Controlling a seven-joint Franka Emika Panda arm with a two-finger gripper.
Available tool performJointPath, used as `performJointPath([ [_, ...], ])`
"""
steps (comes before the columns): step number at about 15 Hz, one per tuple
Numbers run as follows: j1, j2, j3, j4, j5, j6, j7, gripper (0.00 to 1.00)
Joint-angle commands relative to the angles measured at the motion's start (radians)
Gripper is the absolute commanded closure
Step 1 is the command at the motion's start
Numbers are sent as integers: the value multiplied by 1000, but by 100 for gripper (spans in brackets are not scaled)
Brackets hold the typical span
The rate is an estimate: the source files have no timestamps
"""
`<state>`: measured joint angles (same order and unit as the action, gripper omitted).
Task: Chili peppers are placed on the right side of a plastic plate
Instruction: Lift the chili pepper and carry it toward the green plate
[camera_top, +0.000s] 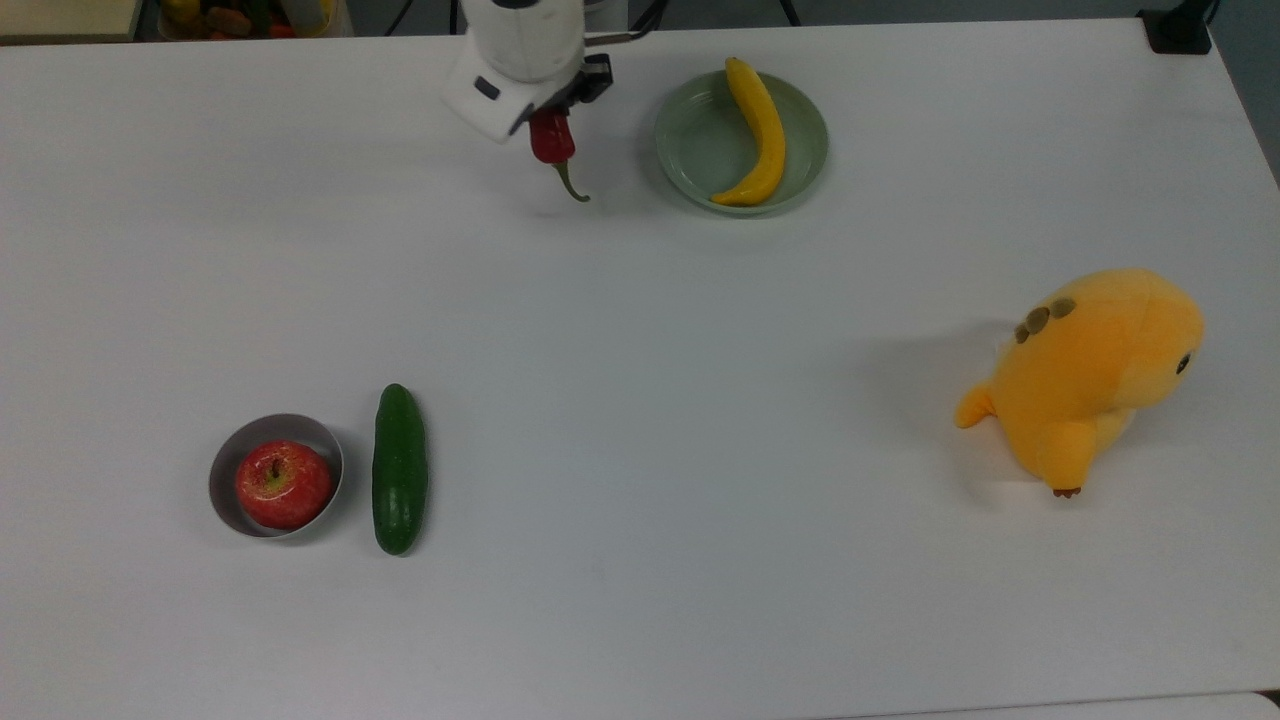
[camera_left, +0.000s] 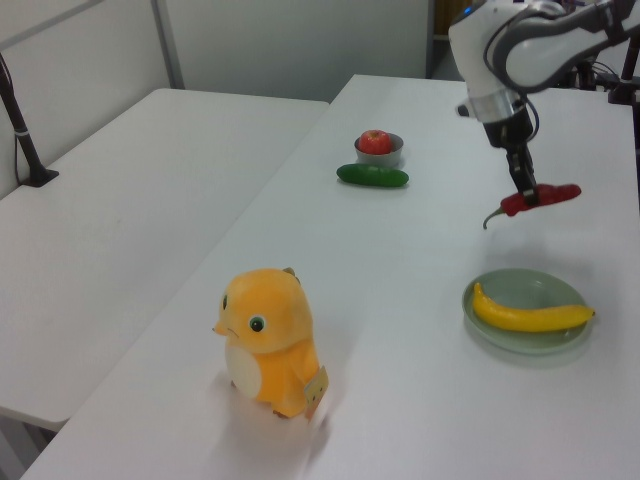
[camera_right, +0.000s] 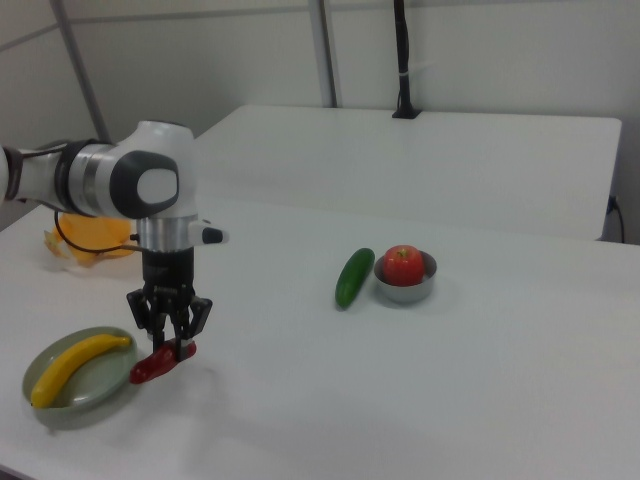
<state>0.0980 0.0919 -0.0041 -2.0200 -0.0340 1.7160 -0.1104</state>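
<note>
Chili pepper (camera_top: 553, 140) — dark red, glossy, green stem — held aloft, roughly horizontal, just beside the plastic plate (camera_top: 700, 150) — pale green, round, near the top view's top centre.

— What lies beneath the jaws of the gripper (camera_right: 172, 345)?
— A broad white table (camera_right: 420, 400), evenly lit, with soft shadows.
— And beyond them?
— A second white table (camera_right: 470, 160) alongside, with a black pole (camera_right: 402, 60) standing at its far edge. Behind that are pale wall panels (camera_right: 200, 60) divided by grey uprights (camera_right: 325, 50).
</note>
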Motion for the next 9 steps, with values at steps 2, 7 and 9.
performJointPath([
  [2,-1,-34,53,-160,-12,221,113,90],
  [7,2,-27,76,-210,-12,347,161,90],
  [9,6,-18,78,-233,-12,408,162,90],
])
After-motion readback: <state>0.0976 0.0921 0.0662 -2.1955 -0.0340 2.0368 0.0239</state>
